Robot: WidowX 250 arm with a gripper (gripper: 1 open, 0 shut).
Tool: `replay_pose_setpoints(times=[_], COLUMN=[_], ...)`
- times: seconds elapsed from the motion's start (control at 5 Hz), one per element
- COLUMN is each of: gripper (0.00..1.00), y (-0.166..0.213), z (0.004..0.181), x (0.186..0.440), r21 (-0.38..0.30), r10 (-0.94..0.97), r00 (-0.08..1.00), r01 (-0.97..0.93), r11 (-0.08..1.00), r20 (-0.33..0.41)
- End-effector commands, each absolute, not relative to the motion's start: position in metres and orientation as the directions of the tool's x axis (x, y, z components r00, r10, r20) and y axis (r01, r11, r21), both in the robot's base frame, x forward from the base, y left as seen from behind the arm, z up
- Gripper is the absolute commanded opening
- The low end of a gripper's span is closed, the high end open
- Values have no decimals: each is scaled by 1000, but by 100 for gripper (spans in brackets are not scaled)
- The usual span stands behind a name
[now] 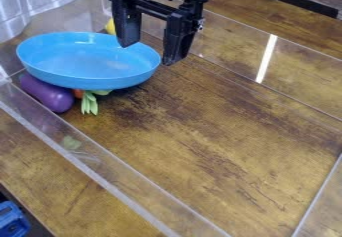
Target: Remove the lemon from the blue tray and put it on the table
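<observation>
The blue tray (80,59) lies at the left on the table (227,131). Only a small yellow sliver of the lemon (110,26) shows by the tray's far rim; the left finger hides the remainder. My black gripper (154,51) hangs pointing down over the tray's right rim. It is open, its two fingers are well apart, and nothing is between them.
A purple eggplant (44,93) lies against the tray's near-left rim. The green top of a carrot (90,103) pokes out from under the tray's front edge. A clear raised edge (80,151) runs along the table's near side.
</observation>
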State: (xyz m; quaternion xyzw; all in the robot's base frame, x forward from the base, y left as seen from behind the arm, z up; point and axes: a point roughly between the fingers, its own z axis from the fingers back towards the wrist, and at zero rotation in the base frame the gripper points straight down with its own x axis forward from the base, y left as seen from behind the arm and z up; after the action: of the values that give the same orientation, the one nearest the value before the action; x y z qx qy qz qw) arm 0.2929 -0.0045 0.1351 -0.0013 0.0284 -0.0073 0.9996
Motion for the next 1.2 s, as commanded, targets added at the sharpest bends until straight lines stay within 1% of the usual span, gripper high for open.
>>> replay_pose_setpoints(times=[0.0, 0.2, 0.4, 0.8, 1.0], gripper=[100, 100, 100, 100, 100], y=[-8, -5, 7, 34, 42], z=[135, 131, 123, 112, 114], x=[286, 275, 260, 264, 259], r21=[-5, -6, -16, -16, -16], r10=[-16, 4, 71, 75, 64], r00=[997, 996, 994, 993, 994], r01=[16, -5, -72, -76, -66], r11=[1000, 1000, 997, 997, 998], r20=[-71, -86, -80, -88, -93])
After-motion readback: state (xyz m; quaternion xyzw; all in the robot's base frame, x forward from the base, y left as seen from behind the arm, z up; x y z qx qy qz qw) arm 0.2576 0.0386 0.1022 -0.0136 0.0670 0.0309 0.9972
